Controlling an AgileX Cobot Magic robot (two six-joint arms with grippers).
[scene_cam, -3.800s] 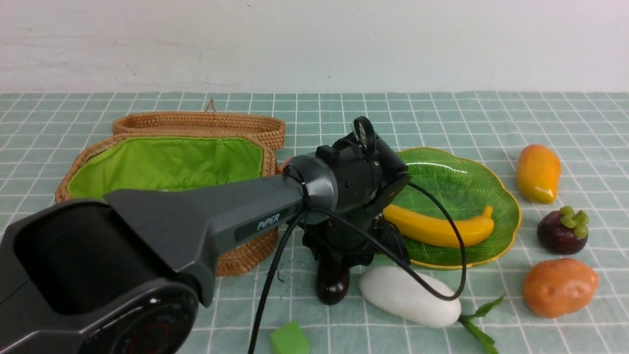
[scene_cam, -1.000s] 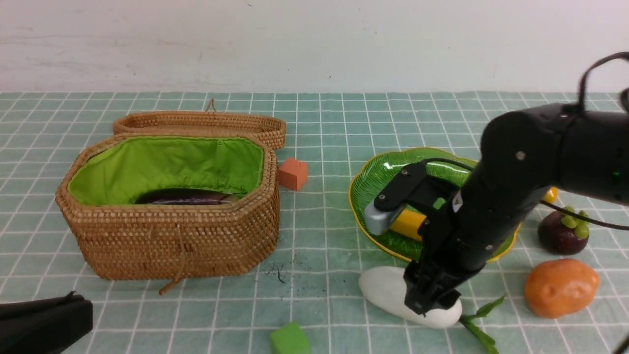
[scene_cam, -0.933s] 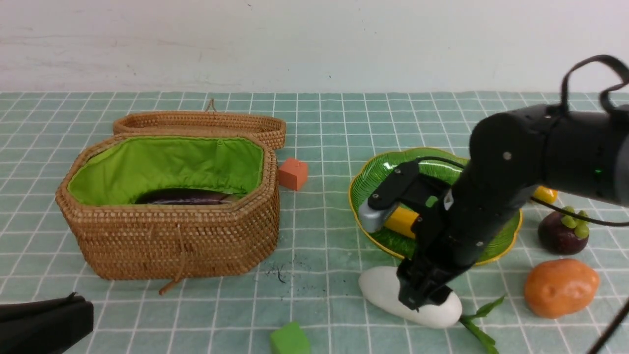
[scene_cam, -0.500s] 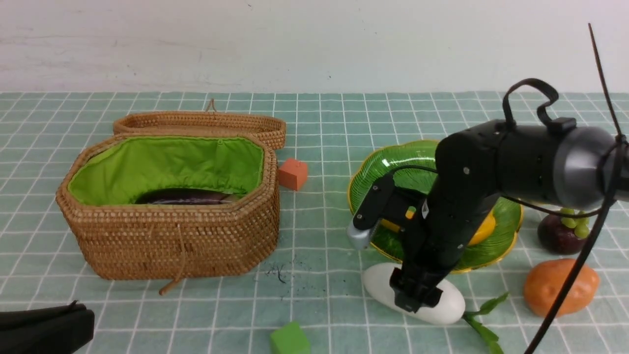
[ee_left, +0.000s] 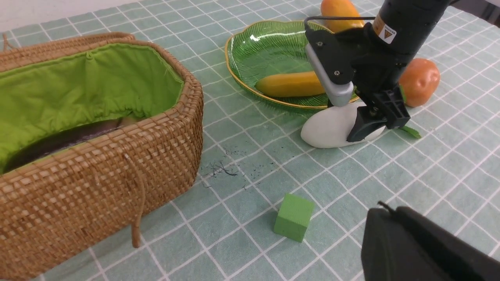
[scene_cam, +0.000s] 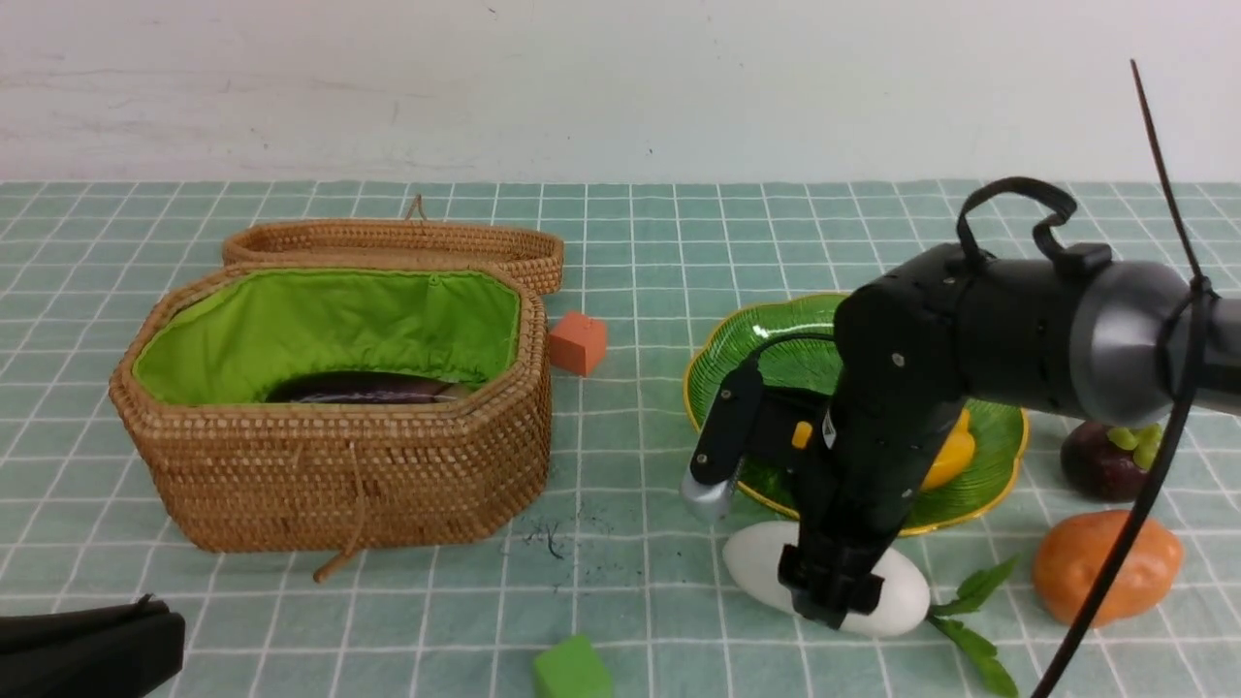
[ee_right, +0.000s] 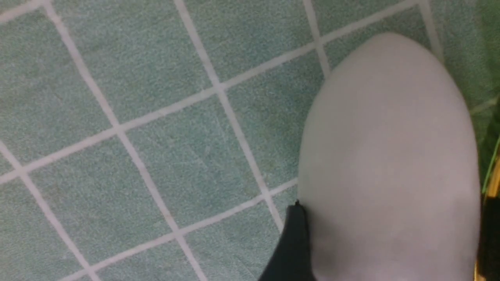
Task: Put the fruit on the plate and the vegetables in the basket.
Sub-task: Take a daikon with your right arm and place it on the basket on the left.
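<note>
Right gripper, jaws spread astride the radish — smooth, rigid, likely slippery; you'd best pinch its thick middle, not the leaves.

Table in teal checked cloth carries: wicker basket on the left with its lid flat behind, orange cube beside it, green cube at near edge, plate, radish just in front of it, mangosteen and potato far right.

No legible text in view.
</note>
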